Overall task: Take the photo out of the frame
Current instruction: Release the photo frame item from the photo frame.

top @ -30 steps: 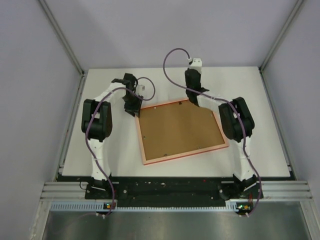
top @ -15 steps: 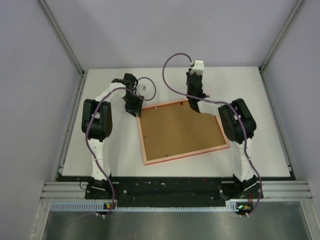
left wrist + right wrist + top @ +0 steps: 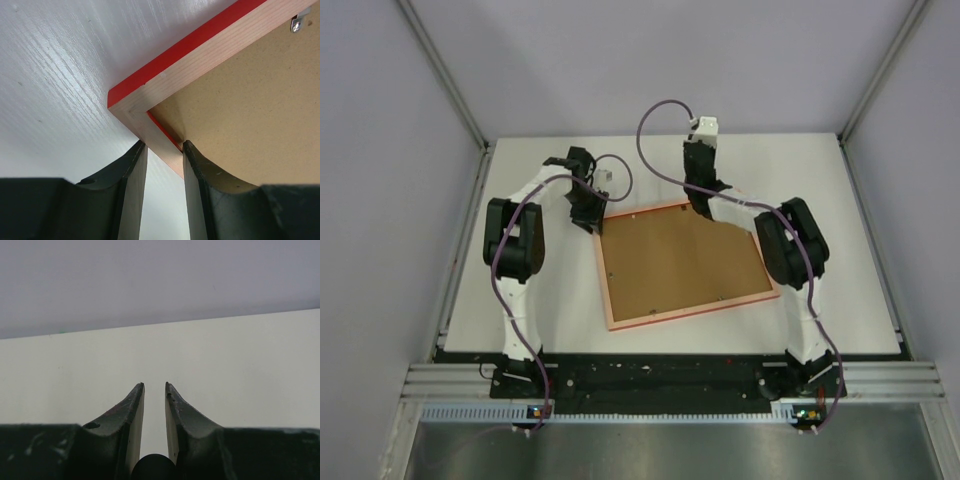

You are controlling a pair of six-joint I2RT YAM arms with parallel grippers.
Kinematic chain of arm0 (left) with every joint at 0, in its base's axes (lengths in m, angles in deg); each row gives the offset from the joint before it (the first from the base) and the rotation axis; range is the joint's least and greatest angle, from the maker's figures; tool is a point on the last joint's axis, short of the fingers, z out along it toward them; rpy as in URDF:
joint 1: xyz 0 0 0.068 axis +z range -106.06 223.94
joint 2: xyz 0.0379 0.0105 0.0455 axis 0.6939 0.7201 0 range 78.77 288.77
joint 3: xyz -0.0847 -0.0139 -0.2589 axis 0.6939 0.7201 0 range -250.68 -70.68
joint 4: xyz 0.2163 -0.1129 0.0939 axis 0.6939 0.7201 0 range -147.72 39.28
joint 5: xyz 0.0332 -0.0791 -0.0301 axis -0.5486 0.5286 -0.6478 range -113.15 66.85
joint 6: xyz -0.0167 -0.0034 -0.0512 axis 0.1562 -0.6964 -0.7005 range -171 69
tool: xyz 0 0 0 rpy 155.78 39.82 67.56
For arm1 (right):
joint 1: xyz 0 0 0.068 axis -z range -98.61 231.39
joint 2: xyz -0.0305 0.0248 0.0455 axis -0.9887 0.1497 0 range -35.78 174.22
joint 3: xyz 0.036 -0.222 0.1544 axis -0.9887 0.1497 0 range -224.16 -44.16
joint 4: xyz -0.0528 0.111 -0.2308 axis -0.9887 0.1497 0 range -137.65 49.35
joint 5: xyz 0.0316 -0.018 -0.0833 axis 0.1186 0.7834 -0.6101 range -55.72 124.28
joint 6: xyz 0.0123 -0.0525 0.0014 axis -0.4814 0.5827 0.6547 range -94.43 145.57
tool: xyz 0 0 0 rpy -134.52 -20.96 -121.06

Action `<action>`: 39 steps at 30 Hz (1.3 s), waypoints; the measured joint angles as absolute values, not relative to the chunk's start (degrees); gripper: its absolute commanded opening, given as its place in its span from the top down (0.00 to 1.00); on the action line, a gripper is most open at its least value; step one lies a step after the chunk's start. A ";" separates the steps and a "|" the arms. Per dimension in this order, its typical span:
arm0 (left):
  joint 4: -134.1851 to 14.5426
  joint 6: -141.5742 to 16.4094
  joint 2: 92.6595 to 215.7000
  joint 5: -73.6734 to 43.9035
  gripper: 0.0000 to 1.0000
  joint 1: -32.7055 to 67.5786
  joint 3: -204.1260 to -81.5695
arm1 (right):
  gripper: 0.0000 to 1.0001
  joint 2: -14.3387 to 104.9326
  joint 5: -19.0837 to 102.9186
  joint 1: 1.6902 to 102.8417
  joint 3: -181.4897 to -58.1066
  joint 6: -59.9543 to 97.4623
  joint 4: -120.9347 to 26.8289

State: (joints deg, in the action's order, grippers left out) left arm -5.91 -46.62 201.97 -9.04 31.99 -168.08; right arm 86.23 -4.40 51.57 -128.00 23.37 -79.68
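The frame [image 3: 690, 310] lies face down on the white table, its pale rim around a brown backing board [image 3: 678, 260]. The photo is hidden under that board. My left gripper [image 3: 590, 218] sits at the frame's far left corner. In the left wrist view its jaws [image 3: 164, 144] are shut on the frame's rail [image 3: 150, 117], one finger outside the rail and one against the backing board [image 3: 250, 100]. My right gripper [image 3: 697, 148] is raised over the frame's far edge and points at the back wall. Its fingertips [image 3: 154, 385] stand a narrow gap apart with a dark round thing between the fingers.
A small metal tab with a screw [image 3: 299, 23] holds the backing board at the frame's far rail. Grey walls close the table on three sides. The right arm's elbow [image 3: 790, 240] hangs over the frame's right corner.
My right gripper has lifted off the frame's far edge, tilted up toward the back wall and drifted a little left. The left gripper and the frame have stayed put.
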 measured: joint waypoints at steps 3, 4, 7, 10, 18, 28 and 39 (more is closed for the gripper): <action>-5.91 -46.62 201.97 -9.04 0.61 31.99 -168.08 | 1.00 86.21 -4.18 52.07 -131.25 20.53 -73.60; -5.91 -46.62 201.97 -9.04 0.61 31.99 -168.08 | 1.00 86.10 -4.07 52.07 -131.84 19.85 -72.31; -5.91 -46.62 201.97 -9.04 0.61 31.99 -168.08 | 1.00 85.95 -3.81 52.33 -132.41 19.31 -69.98; -5.91 -46.62 201.97 -9.04 0.61 31.99 -168.08 | 1.00 85.95 -3.74 52.51 -132.41 19.31 -67.55; -5.91 -46.62 201.97 -9.04 0.61 31.99 -168.08 | 1.00 86.04 -4.77 52.71 -132.30 21.56 -69.58; -5.91 -46.62 201.97 -9.02 0.61 31.99 -168.08 | 1.00 87.15 -6.17 52.71 -131.91 25.97 -75.75; -5.91 -46.62 201.97 -9.02 0.61 31.99 -168.08 | 1.00 87.19 -4.49 52.81 -131.95 23.04 -70.04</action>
